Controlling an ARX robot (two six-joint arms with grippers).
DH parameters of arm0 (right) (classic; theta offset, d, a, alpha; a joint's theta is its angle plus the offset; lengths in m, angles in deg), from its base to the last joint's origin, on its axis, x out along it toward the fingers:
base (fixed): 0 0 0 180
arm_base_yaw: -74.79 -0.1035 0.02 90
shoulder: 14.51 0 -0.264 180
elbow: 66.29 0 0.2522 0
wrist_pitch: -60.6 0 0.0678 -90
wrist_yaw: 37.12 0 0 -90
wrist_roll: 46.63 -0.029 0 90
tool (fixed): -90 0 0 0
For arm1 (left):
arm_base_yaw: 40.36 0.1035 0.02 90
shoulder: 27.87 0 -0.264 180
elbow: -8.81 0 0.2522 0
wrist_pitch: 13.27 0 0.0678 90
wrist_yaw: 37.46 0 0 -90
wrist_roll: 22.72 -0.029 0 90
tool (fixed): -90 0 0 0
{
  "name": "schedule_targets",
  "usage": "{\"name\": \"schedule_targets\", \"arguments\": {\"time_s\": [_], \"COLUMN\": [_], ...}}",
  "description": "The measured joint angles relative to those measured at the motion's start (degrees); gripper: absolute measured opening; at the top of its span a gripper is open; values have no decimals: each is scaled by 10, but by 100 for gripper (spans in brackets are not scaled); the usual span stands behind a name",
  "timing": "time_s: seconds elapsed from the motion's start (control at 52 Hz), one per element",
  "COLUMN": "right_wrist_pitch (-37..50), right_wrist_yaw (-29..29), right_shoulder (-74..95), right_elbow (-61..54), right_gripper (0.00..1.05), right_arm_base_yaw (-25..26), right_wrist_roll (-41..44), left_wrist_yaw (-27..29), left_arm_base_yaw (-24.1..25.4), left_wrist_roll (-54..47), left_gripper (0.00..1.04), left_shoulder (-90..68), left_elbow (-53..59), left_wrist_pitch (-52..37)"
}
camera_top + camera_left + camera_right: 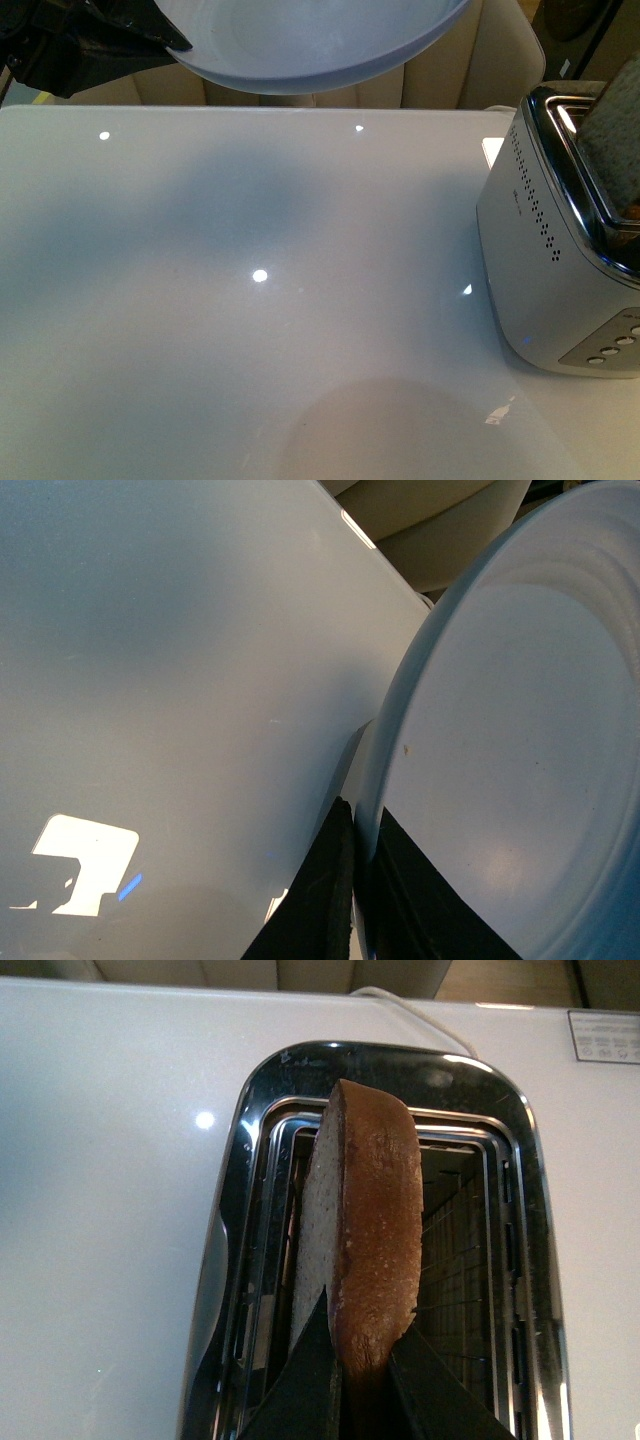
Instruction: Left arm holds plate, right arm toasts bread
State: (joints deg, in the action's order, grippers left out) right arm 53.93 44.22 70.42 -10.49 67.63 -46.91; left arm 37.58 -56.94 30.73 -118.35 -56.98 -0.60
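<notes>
My left gripper [358, 825] is shut on the rim of the pale blue-white plate [520, 770] and holds it up in the air, above the far side of the table. In the front view the plate [310, 45] shows at the top, with the black left arm [90, 45] at its left edge. My right gripper [362, 1345] is shut on the brown-crusted bread slice [365, 1230] and holds it on edge over the toaster's slot [455, 1260]. In the front view the bread [615, 135] stands in the top of the toaster [560, 250] at the right edge.
The silver toaster stands on the white glossy table [250, 300] at the right, with buttons [612, 350] on its near end. A white cable [420, 1020] runs behind it. Beige chair backs [440, 85] stand beyond the table's far edge.
</notes>
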Motion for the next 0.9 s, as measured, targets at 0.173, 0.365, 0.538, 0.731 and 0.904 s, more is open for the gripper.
{"name": "schedule_targets", "arguments": {"time_s": [0.173,0.365,0.538,0.731,0.904], "right_wrist_pitch": [23,29,27,14,2], "right_wrist_yaw": [-6,3,3,12,-8], "right_shoulder": [39,47,32,-90,-198], "right_elbow": [0,-7,-20,-60,-98], "right_gripper": [3,29,54,90,96], "right_arm_base_yaw": [-12,-17,-18,-17,-8], "right_wrist_roll": [-13,-27,-32,-43,-35], "left_wrist_yaw": [0,0,0,0,0], "left_arm_base_yaw": [0,0,0,0,0], "left_wrist_roll": [0,0,0,0,0], "left_gripper": [3,3,3,3,3], "left_shoulder": [0,0,0,0,0], "left_elbow": [0,0,0,0,0], "left_wrist_pitch": [0,0,0,0,0]}}
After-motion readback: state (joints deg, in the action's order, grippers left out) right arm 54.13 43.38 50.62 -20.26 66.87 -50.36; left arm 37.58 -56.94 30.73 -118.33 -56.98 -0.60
